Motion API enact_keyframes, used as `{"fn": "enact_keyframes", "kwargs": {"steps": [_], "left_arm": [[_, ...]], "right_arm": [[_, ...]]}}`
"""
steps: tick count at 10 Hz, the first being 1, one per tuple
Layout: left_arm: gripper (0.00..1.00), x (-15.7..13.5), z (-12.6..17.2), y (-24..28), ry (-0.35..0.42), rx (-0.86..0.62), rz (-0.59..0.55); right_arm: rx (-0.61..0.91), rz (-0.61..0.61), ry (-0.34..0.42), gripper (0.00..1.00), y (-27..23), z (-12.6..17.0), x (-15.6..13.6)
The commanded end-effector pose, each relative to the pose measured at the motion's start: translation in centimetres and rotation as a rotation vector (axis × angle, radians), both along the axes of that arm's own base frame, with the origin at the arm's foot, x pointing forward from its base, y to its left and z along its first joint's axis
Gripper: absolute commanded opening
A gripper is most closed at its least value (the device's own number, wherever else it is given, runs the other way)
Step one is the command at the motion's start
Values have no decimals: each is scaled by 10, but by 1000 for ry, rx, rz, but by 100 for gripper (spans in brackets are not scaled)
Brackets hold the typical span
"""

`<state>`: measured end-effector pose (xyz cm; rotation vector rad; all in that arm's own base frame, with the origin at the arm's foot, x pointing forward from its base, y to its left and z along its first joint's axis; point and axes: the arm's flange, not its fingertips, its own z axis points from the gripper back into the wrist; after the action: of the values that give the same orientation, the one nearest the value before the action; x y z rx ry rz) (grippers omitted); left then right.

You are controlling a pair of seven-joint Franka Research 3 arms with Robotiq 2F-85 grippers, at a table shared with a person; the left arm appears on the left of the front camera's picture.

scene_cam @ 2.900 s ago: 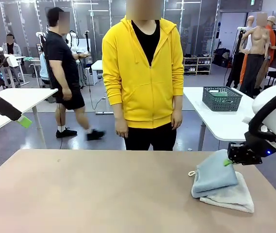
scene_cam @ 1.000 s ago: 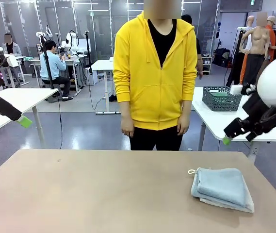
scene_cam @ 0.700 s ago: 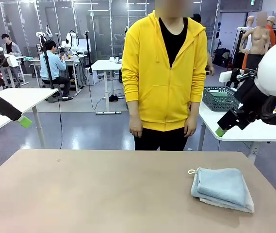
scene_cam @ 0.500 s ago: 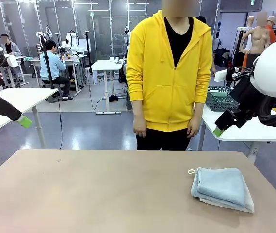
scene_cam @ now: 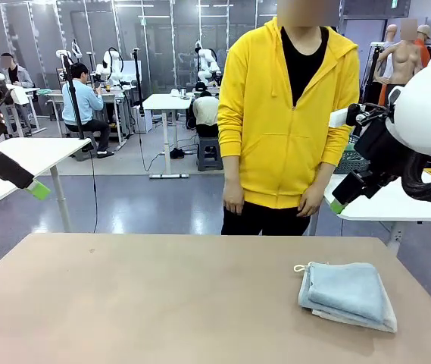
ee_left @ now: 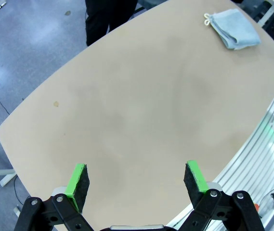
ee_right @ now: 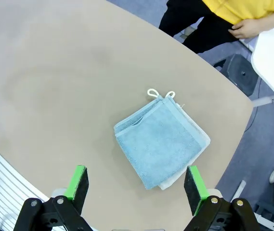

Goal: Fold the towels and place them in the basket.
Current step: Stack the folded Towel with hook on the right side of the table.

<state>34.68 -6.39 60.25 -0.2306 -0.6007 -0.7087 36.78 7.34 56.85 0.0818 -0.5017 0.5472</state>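
Observation:
Two folded towels lie stacked near the table's right edge: a pale blue one (scene_cam: pixel 348 290) on top and a cream one (scene_cam: pixel 370 318) beneath, with loops at the far corner. The right wrist view looks straight down on the blue towel (ee_right: pixel 156 144) and the cream edge (ee_right: pixel 202 140). My right gripper (scene_cam: pixel 338 205) hangs open high above and behind the stack, and its jaws (ee_right: pixel 137 185) hold nothing. Off the table's left side, my left gripper (scene_cam: pixel 39 189) is raised and open (ee_left: pixel 137 180). The dark basket (scene_cam: pixel 349 161) on the white side table is mostly hidden behind the person and my right arm.
A person in a yellow hoodie (scene_cam: pixel 291 114) stands at the table's far right edge, hands down (ee_right: pixel 245 29). A white side table (scene_cam: pixel 370 206) stands behind on the right, another (scene_cam: pixel 18 155) on the left. The stack (ee_left: pixel 234 30) is far from the left gripper.
My right gripper has let go of the blue towel, risen and drifted a little left. The person has stepped to the right, now covering most of the basket. The left arm has not moved.

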Motion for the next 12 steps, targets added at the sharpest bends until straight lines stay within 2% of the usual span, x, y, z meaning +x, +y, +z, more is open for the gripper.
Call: {"fn": "enact_keyframes", "kwargs": {"steps": [1,12], "left_arm": [[100,0,-1,0,-1,4,3],[100,0,-1,0,-1,4,3]], "right_arm": [[1,-8,3,100,-1,-1,1],[1,-8,3,100,-1,-1,1]]}}
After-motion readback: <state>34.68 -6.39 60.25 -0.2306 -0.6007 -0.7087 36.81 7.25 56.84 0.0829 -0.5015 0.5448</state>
